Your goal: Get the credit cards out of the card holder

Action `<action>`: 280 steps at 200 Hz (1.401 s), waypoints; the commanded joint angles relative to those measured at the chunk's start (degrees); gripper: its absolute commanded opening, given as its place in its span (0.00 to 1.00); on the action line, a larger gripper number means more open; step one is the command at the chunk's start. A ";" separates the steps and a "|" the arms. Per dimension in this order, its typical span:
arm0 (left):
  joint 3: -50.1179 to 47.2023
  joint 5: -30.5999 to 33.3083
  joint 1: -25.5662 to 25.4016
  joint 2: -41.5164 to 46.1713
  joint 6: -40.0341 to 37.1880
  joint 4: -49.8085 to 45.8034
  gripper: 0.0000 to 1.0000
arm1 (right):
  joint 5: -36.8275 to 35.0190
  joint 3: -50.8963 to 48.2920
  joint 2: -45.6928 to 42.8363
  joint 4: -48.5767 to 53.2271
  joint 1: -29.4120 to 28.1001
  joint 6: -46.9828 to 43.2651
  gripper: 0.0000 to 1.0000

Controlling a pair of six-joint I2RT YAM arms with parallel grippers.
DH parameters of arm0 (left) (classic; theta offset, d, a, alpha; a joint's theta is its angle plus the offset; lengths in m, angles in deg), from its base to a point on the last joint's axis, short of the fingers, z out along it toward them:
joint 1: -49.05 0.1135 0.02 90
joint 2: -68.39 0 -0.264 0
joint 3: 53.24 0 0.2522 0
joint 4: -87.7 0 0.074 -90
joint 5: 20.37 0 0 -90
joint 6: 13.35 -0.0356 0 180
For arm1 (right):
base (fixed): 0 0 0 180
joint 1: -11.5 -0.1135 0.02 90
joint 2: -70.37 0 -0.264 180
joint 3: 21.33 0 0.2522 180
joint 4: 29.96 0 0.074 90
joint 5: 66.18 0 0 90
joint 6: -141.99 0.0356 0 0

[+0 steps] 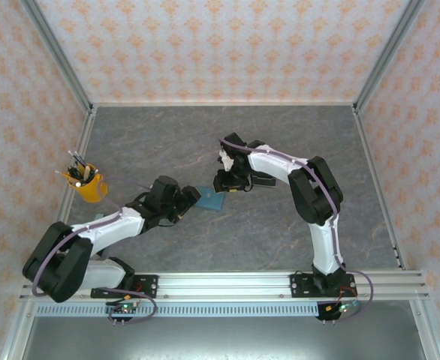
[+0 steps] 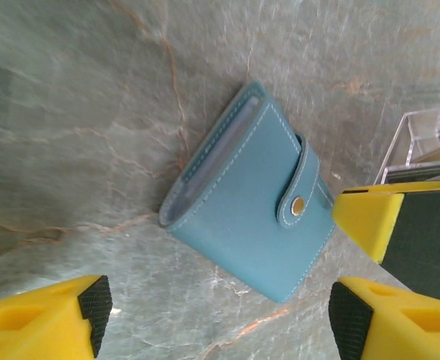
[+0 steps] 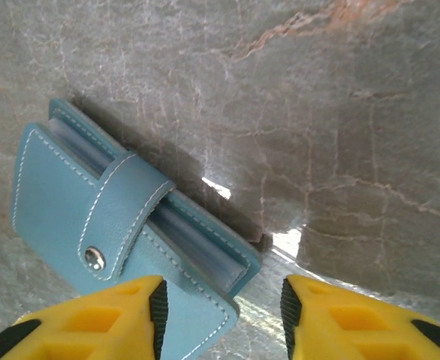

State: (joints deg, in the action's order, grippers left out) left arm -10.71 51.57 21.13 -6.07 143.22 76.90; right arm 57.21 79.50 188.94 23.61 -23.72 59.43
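Barely started tbh: the holder (image 1: 211, 199) lies on the table (image 1: 280, 142) between my arms, tab (image 2: 304, 184) snapped shut, no cards out yet, and my left gripper (image 2: 216, 307) and right gripper (image 3: 224, 300) hover just beside it, jaws apart, holding nothing.

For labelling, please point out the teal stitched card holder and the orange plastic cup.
teal stitched card holder (image 2: 239, 214): left wrist view, front leaf.
orange plastic cup (image 1: 92, 192): top external view, side wall.

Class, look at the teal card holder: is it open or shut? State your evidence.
Shut. The card holder is folded flat, its strap fastened across the front by the snap.
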 commanded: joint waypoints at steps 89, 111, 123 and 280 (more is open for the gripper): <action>4.37 -4.00 -0.76 -11.31 3.55 10.11 0.55 | 10.97 -5.24 -2.95 -1.33 -0.24 3.63 0.29; 5.57 -4.00 -0.19 -12.32 2.46 10.13 0.53 | 12.76 -6.38 -4.19 -2.01 -0.20 3.81 0.29; 5.85 -4.13 0.23 -12.72 2.19 10.23 0.52 | 10.05 -6.39 -4.70 -1.40 -0.20 3.77 0.29; 5.74 -7.76 1.03 -16.35 1.85 12.51 0.49 | -2.49 2.69 3.14 6.70 -0.20 -0.26 0.30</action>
State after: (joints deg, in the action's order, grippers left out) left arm -6.14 44.51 21.81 -21.72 145.62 88.02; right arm 56.13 80.05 191.04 27.22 -23.72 60.85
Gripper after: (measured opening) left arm 0.486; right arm 0.296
